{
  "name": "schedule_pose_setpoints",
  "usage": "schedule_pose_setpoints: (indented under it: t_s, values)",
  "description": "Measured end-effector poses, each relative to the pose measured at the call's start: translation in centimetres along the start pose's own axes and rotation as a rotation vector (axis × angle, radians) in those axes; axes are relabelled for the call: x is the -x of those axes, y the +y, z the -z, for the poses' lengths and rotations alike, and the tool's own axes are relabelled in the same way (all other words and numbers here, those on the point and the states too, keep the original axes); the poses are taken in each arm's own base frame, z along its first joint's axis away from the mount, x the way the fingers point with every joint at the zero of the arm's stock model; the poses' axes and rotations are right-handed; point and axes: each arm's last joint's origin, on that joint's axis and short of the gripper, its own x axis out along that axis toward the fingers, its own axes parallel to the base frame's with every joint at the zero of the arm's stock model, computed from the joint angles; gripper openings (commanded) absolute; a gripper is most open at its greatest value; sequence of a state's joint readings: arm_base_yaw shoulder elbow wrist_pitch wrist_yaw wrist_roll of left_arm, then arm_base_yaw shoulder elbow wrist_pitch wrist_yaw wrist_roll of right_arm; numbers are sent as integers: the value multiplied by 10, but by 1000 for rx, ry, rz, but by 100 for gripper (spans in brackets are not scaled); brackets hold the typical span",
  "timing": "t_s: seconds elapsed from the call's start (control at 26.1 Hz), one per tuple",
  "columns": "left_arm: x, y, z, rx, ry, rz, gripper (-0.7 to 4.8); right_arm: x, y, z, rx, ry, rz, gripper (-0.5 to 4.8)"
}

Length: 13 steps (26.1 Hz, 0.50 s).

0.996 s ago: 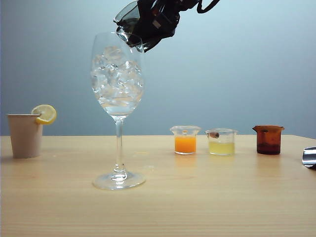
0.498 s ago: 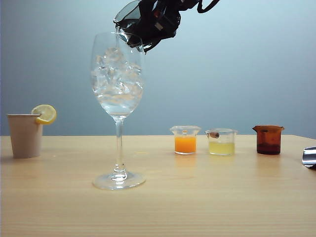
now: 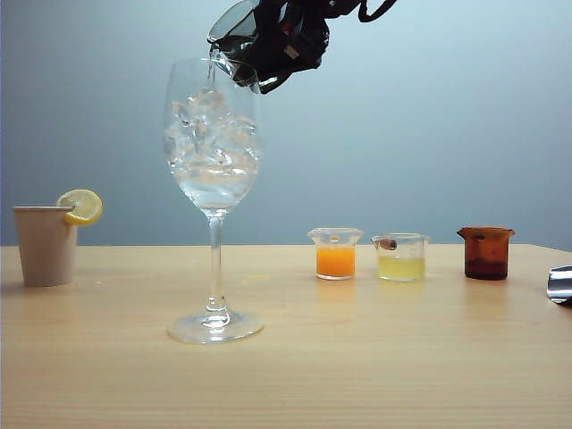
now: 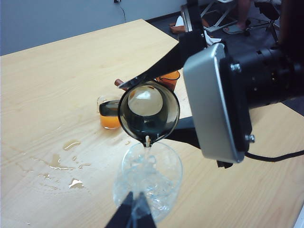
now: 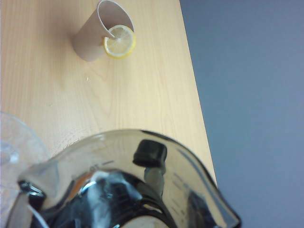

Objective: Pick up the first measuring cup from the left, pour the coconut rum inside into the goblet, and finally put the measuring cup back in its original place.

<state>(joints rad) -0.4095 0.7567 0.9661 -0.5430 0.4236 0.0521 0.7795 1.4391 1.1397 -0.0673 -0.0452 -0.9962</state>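
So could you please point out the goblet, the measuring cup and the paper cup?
Goblet (image 3: 214, 161): exterior view, on the bowl.
Measuring cup (image 4: 148, 113): left wrist view, on its inside.
Paper cup (image 3: 45, 246): exterior view, on its side wall.

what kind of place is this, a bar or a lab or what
Probably a lab or office staging a drink-mixing test, not a real bar: a plain wooden table before a blank backdrop, office chairs behind, and a goblet beside small measuring cups.

My outside camera sits low at table height, facing the far wall across the table (image 3: 286, 375). My left wrist camera looks down from above and behind the goblet (image 4: 148, 183). My right wrist camera looks past the first measuring cup (image 5: 128, 185) up close; the paper cup (image 5: 95, 35) lies at eleven o'clock. All three share the goblet.
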Motion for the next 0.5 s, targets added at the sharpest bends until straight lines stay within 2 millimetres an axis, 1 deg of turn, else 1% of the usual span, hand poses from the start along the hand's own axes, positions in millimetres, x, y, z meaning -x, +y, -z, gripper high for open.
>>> schedule_pose_setpoints:
  t_s: [0.5]
  values:
    - [0,0,0,0,0,0,-6,0,-1,0,69,-2,11,89]
